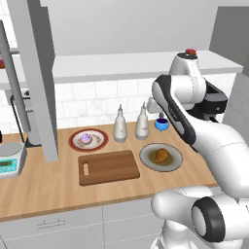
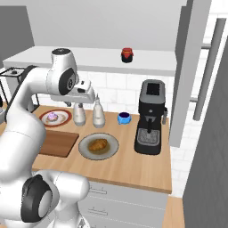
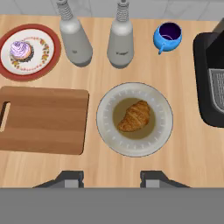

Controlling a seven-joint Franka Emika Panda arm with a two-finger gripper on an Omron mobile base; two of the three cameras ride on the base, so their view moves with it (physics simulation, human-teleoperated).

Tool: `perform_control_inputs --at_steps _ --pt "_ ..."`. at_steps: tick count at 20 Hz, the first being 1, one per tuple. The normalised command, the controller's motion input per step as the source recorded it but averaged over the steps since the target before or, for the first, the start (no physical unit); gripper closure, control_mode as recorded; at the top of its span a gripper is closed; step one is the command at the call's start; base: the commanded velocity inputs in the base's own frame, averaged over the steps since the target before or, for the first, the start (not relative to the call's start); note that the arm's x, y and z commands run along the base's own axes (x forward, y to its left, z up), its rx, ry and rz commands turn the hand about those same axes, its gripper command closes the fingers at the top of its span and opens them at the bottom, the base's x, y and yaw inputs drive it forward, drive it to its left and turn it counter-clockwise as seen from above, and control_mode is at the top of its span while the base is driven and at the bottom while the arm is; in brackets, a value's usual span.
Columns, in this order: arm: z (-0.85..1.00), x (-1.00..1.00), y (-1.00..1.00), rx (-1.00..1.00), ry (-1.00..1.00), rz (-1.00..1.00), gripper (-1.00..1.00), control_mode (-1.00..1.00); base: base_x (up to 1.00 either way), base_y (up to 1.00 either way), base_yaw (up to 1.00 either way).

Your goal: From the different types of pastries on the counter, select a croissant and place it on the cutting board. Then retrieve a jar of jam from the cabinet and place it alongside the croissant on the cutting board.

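Hand view: open, empty claw point(image 3: 111, 178) above the desk point(image 3: 188, 148); croissant point(image 3: 134, 116) lies toward 12 o'clock, long axis running 1-to-7, cutting board point(image 3: 43, 120) at 10.

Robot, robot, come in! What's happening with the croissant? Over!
Fingers open, empty, high over the counter. Croissant on grey plate, cutting board bare beside it. Nothing in the way.

The robot is a glossy white arm point(image 1: 214, 141) of rounded, tube-like links, with dark grey to black bands and round black caps at its joints. A bulbous white base segment point(image 2: 58, 191) carries a large dark ring. The tool point(image 3: 111, 178) ends in two small dark grey fingertips point(image 3: 70, 178).
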Motion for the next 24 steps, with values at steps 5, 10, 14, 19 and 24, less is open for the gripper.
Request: perform_control_inputs --at_steps 5,10,14,19,24 --pt "-0.19 -0.08 -0.02 0.01 0.00 -0.09 -1.00 -1.00 0.00 0.00 0.00" --pt "-0.60 0.00 -0.11 0.01 0.00 -0.08 -1.00 -1.00 0.00 0.00 0.00" --pt "-0.62 0.01 -0.29 0.00 -0.01 -0.28 -1.00 -1.00 0.00 0.00 0.00" --pt "-0.38 0.01 -0.22 0.06 -0.06 -0.05 -1.00 -1.00 0.00 0.00 0.00" --pt "-0.34 0.33 -0.08 0.07 -0.06 -0.06 -1.00 -1.00 0.00 0.00 0.00"
